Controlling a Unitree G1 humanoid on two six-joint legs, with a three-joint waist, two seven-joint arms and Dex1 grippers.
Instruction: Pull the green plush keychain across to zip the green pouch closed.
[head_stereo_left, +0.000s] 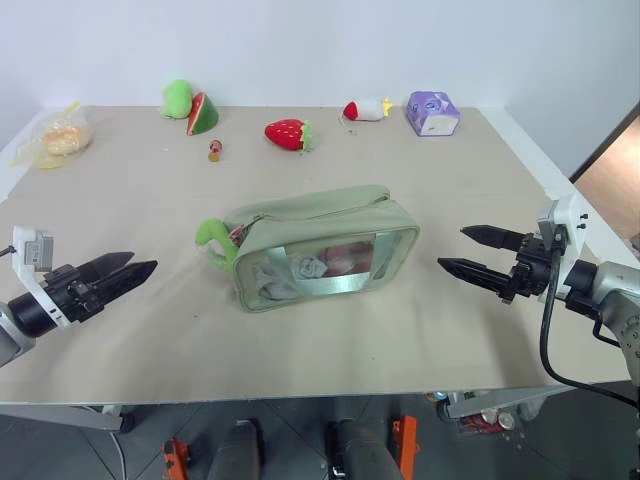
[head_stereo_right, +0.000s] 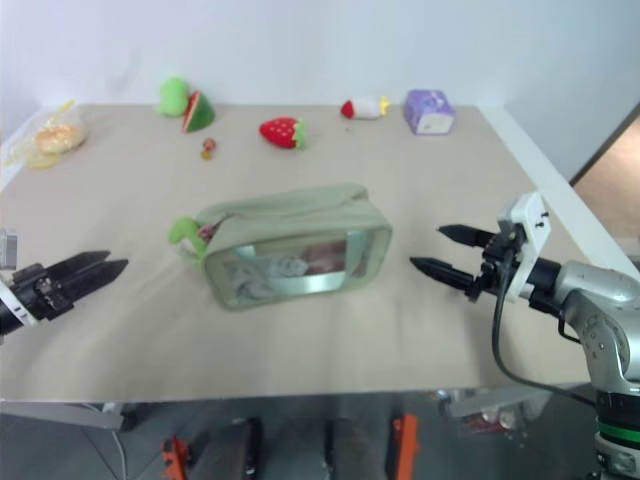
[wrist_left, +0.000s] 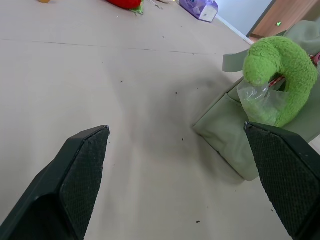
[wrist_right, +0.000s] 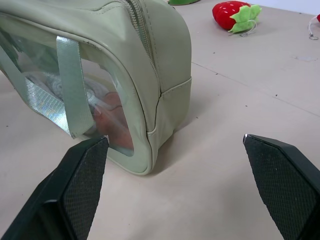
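Note:
The green pouch (head_stereo_left: 320, 245) lies in the middle of the table, clear side panel and strap facing me, zipper along its top. The green plush keychain (head_stereo_left: 214, 236) curls off the pouch's left end; in the left wrist view the keychain (wrist_left: 282, 70) hangs just past the pouch's corner. My left gripper (head_stereo_left: 128, 272) stands open over the table to the left of the keychain, a gap apart from it. My right gripper (head_stereo_left: 468, 250) is open too, pointing at the pouch's right end (wrist_right: 167, 65) without touching it. Neither holds anything.
Along the far edge sit a green plush fruit (head_stereo_left: 177, 97), a watermelon slice (head_stereo_left: 202, 114), a strawberry (head_stereo_left: 287, 134), a red-and-white toy (head_stereo_left: 366, 109) and a purple box (head_stereo_left: 432, 113). A plastic bag (head_stereo_left: 58, 136) lies far left, a small brown item (head_stereo_left: 214, 150) nearby.

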